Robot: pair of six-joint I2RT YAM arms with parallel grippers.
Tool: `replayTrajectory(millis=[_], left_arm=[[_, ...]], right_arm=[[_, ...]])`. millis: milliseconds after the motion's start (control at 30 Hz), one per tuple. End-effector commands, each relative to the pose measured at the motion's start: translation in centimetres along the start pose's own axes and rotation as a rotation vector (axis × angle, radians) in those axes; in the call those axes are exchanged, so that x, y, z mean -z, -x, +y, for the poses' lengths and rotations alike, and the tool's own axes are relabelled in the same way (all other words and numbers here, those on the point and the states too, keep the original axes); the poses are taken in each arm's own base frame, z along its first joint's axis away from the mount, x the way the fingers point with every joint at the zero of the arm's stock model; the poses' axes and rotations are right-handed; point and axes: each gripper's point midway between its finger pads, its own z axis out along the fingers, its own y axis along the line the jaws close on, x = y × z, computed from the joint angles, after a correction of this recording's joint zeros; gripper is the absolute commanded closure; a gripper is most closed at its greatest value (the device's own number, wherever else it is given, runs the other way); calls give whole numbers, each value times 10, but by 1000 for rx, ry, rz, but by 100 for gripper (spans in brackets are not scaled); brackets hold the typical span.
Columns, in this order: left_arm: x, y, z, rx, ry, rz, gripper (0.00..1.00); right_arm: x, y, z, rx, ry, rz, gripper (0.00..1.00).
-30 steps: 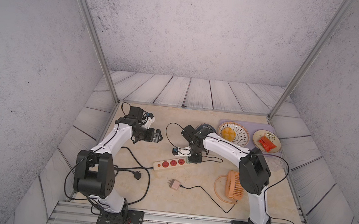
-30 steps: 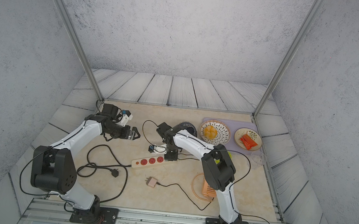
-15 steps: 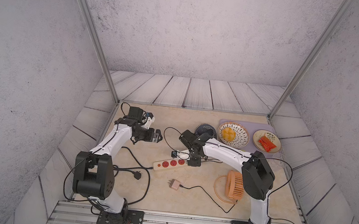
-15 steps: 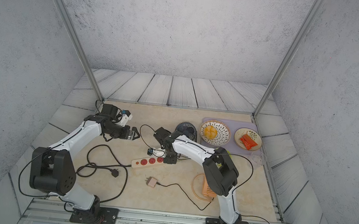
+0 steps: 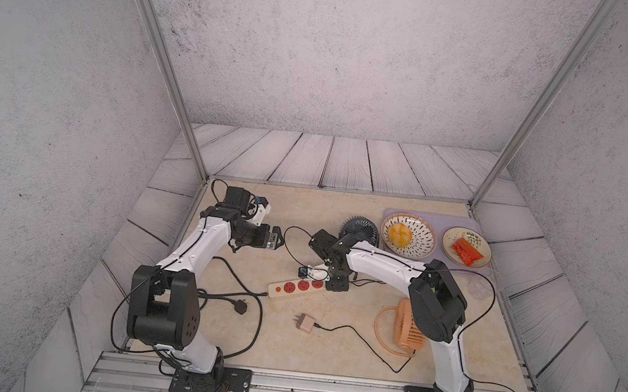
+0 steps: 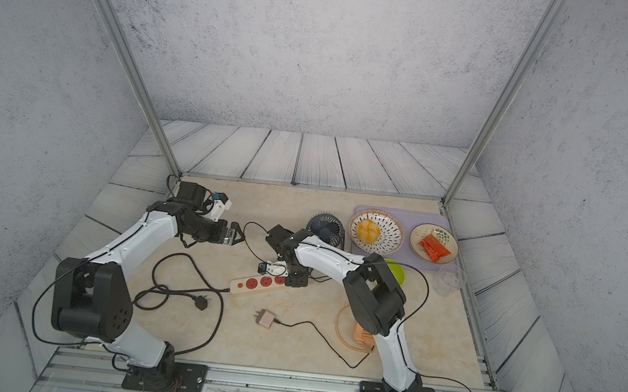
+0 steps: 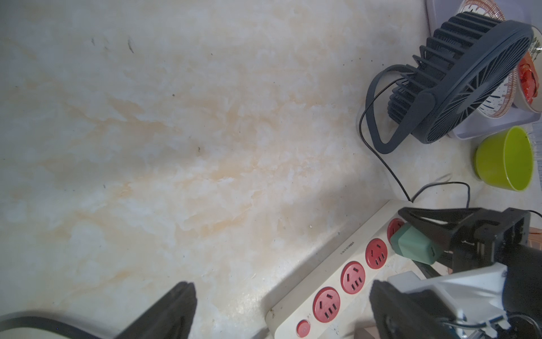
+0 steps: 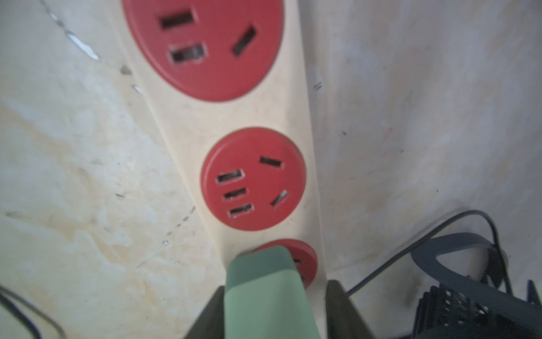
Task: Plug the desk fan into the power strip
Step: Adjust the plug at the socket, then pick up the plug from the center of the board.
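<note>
Loosened since a second ago, the right jaws now stand parted about the green plug [image 8: 264, 293], with a sliver of cream showing between the plug and one side. The wrist has also shifted a little, so more of the dark desk fan [image 5: 359, 231] shows just behind them; the power strip [image 5: 296, 287] lies on the desk [image 5: 303, 204] right beneath these jaws, its end socket [image 8: 306, 259] under the plug and three free sockets running away from them; the left jaws hang spread wide and empty, near the strip's button end, touching nothing. The step in hand looks like the release after insertion; the plug leans, though, and I cannot tell whether its pins are fully home. The next move calls for a straight lift clear, dragging neither the plug nor the fan's thin cord [image 7: 390, 173]; a square press down may be needed first.
</note>
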Motion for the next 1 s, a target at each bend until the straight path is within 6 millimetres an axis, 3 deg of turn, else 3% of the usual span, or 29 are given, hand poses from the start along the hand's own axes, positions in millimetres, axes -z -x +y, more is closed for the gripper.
replayTrajectory(millis=[0,300,500,767,967], left_arm=[[9,0,-3,-14,2,-20,0],[14,3,-4,-36,5,-35,1],[27,5,-16,-123,-20,-90,0],[48,-5,-49,-322,-128,-137,1],[54,-15,-77,-524,-171,-137,1]], right_arm=[[-29,-10,16,20,72,56,2],[35,3,-11,2,-43,-53,1],[85,3,-24,-48,-151,-144,1],[146,-16,-34,-214,-286,-323,1],[169,-40,-31,-382,-375,-413,1]])
